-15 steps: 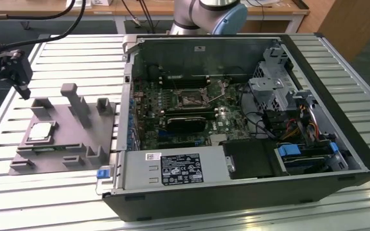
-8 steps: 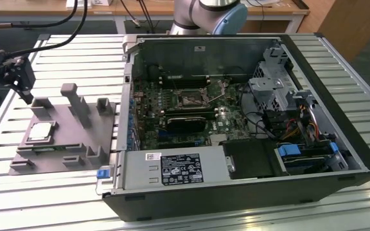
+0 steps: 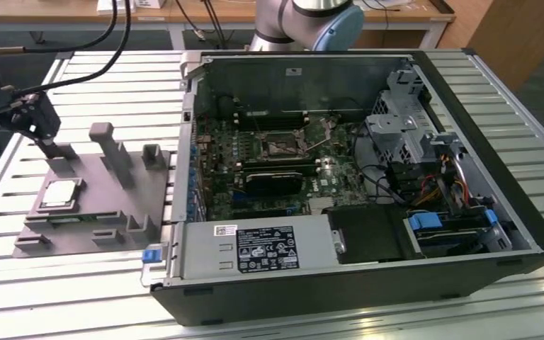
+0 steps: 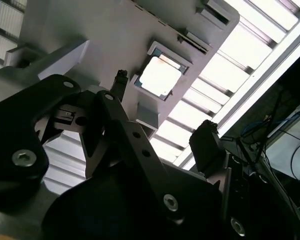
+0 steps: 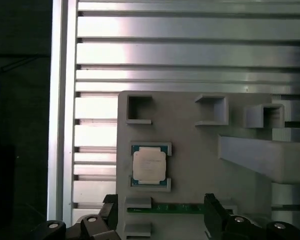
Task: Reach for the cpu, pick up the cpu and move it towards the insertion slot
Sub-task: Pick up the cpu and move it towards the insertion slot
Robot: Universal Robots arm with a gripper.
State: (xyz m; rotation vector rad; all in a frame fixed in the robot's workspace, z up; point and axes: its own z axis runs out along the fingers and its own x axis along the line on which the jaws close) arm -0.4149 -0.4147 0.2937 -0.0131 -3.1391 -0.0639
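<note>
- Placement: the cpu (image 5: 149, 166), a small flat square chip with a shiny silver metal top and a darker blue-green rim, lies flat in a shallow square pocket of the grey plastic fixture plate (image 5: 190, 150). I judge the pocket's raised corners are there to keep the chip square and at a known spot for the pick.
- The plate sits on the slatted aluminium desk (image 3: 499, 92). Just beside the plate, on the exterior view's right, is the open black computer case (image 3: 348, 290).
- The insertion slot (image 3: 277, 147), a square socket with a dark centre framed by a silver metal bracket, faces up from the green motherboard inside that case. It is well apart from the plate.
- The black gripper (image 5: 161, 206) hangs above the plate, near the cpu but clear of it. Its two fingers (image 4: 206, 142) are spread wider than the chip and have hold of nothing.
- In both wrist views the chip lies just ahead of the gap between the fingers. I read that as the reach lined up, with the grasp not yet made.
- Pose: the first wrist view looks squarely down on the plate, so I judge the tool is pointing about straight down.
- In the exterior view the gripper is over the plate's edge farthest from the case, beside the plate's tall grey posts (image 3: 111, 152).
- The arm's silver and blue joint (image 3: 314, 18) stands beyond the case, on the side away from the camera.
</note>
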